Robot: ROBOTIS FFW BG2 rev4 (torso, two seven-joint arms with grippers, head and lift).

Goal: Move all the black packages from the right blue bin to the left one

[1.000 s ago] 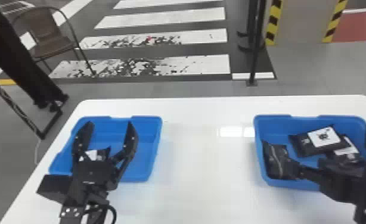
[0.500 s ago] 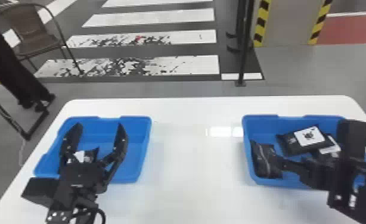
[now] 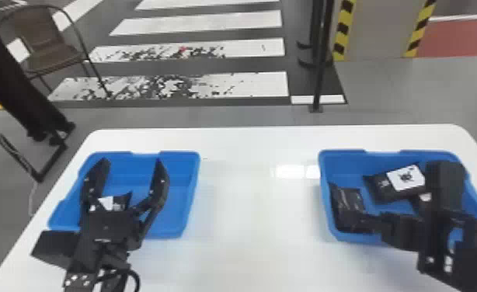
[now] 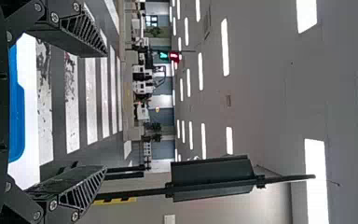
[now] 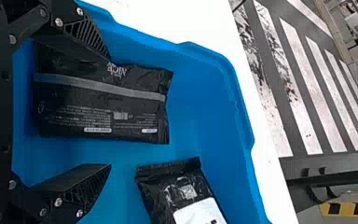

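Your white table (image 3: 257,233) is carrying the right blue bin (image 3: 342,152) at 3 o'clock and the left blue bin (image 3: 191,186) at 9 o'clock.
Your right gripper (image 3: 401,231) is sitting in the right bin, fingers spread; one finger is overlapping the edge of the striped black package (image 5: 100,102), contact unclear. Your left gripper (image 3: 131,162) is hanging over the left bin, also spread. In the right bin, the striped package is lying at 9 o'clock, a white-labelled package (image 3: 381,190) at 12, another package (image 3: 425,197) partly hidden just beside it; the left bin's package (image 3: 122,202) is lying toward 8.
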